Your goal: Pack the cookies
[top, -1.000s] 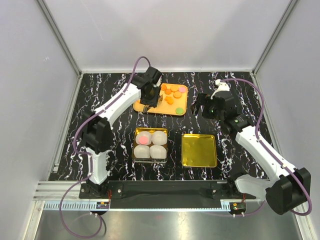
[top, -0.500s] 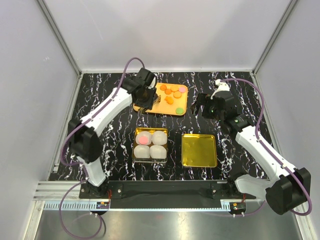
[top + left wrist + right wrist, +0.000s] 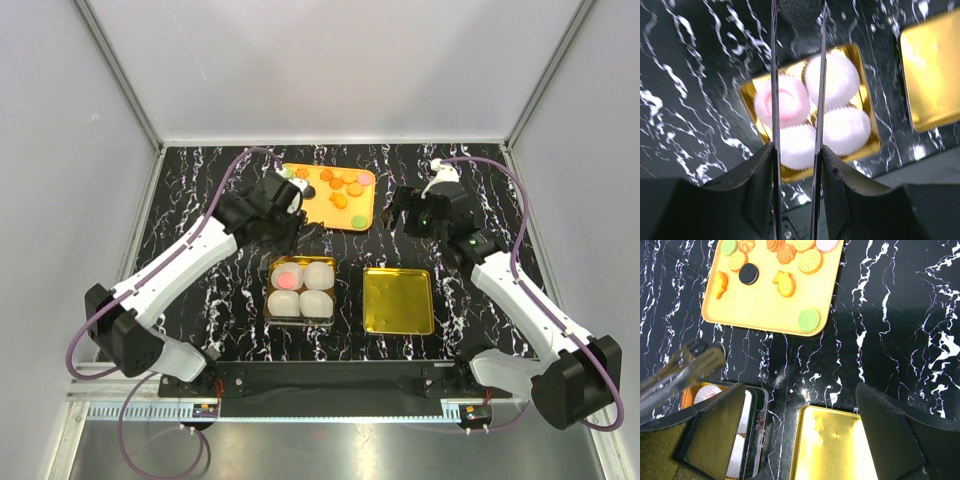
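Observation:
Several cookies lie on the orange tray; in the right wrist view they include orange ones, a green one and a black one. My left gripper hovers between the tray and the gold tin. Its thin blades are shut on a black cookie at their tips, above the tin's far edge. The tin holds four white paper cups; one has a pink cookie in it. My right gripper is open and empty above the table right of the tray.
An empty gold tin lies right of the cup tin and shows below the right gripper. The cell's walls close in on three sides.
My left arm has swung back from the orange tray toward the cup tin with the black cookie between its blades. The right arm has not moved.

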You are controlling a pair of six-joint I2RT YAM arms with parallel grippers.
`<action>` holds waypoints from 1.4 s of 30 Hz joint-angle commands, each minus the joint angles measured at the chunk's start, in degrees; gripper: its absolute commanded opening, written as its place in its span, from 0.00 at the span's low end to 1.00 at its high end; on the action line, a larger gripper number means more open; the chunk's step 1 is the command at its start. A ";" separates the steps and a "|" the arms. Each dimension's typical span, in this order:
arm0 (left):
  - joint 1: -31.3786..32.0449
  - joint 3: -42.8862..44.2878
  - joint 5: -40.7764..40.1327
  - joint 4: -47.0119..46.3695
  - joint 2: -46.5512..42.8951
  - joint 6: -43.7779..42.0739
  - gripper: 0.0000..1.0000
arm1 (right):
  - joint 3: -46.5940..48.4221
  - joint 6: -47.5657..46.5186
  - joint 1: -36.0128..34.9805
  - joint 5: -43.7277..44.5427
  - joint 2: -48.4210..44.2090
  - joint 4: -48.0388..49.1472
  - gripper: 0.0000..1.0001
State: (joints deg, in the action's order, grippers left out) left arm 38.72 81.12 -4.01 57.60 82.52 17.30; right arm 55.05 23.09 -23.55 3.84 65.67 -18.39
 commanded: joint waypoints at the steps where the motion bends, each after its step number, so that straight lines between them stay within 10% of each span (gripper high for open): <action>1: 2.14 -1.14 0.76 0.22 -4.03 1.86 0.41 | 0.94 -1.03 0.26 0.65 -0.10 1.08 1.00; 42: 12.61 -12.74 0.67 -0.39 -9.13 7.05 0.52 | 0.68 -0.94 0.26 1.26 -0.45 1.25 1.00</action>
State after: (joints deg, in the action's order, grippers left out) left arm 50.92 68.10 -4.01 59.40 74.24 24.10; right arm 55.05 23.05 -23.55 3.97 65.69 -18.39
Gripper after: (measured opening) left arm 0.513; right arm 0.994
